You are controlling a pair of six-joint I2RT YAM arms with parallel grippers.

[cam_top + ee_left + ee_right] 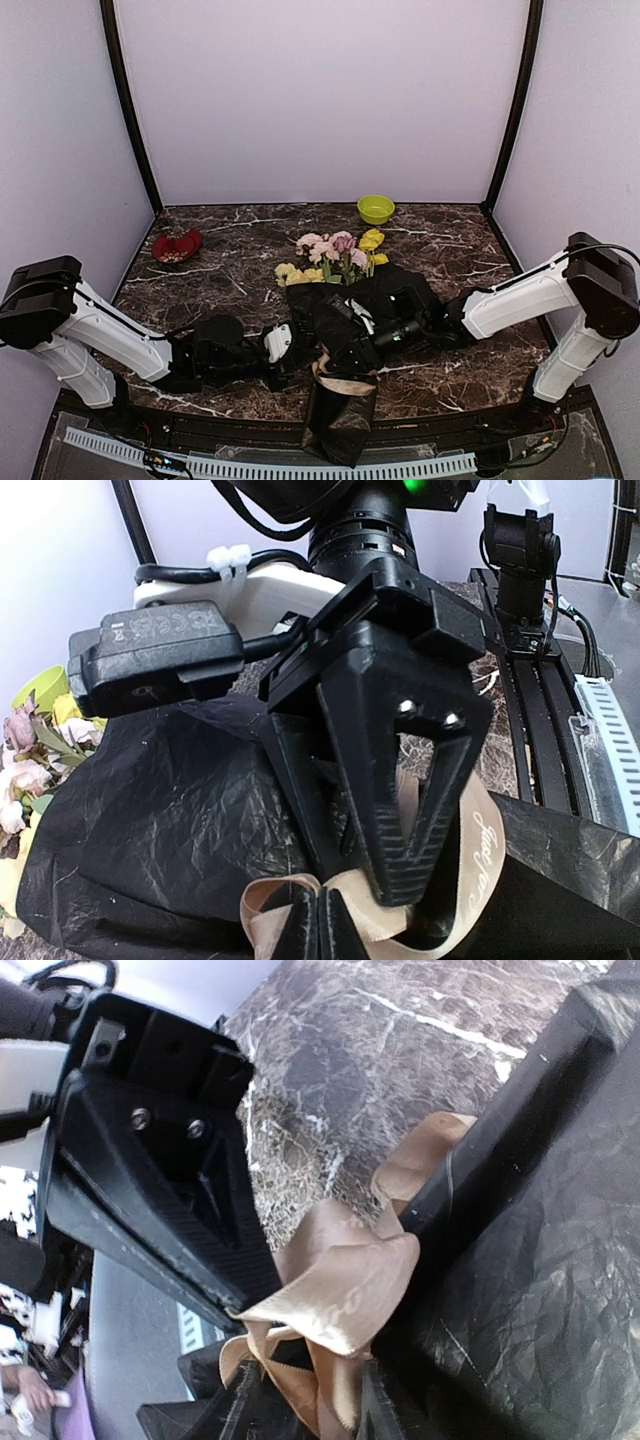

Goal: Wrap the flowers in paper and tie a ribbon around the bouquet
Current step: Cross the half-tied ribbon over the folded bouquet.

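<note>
Right wrist view: ribbon (pixel 340 1290) bunched against bouquet (pixel 540 1260). Left hand (pixel 250 1305) pinches ribbon; right hand (pixel 305 1405) half-wide, straddling it. Advice: grip close beside bouquet, pull evenly.

PLACE: robotics lab test cell | ENCLOSURE: plain pale walls (pixel 320 100) and black posts (pixel 130 110) box in a marbled tabletop (pixel 450 250) | RIG: white left arm (pixel 100 330) and right arm (pixel 520 295) mounted at its near edge | WIRING: slotted cable duct (pixel 300 466) along the front, loose cables (pixel 150 460) beside it
</note>
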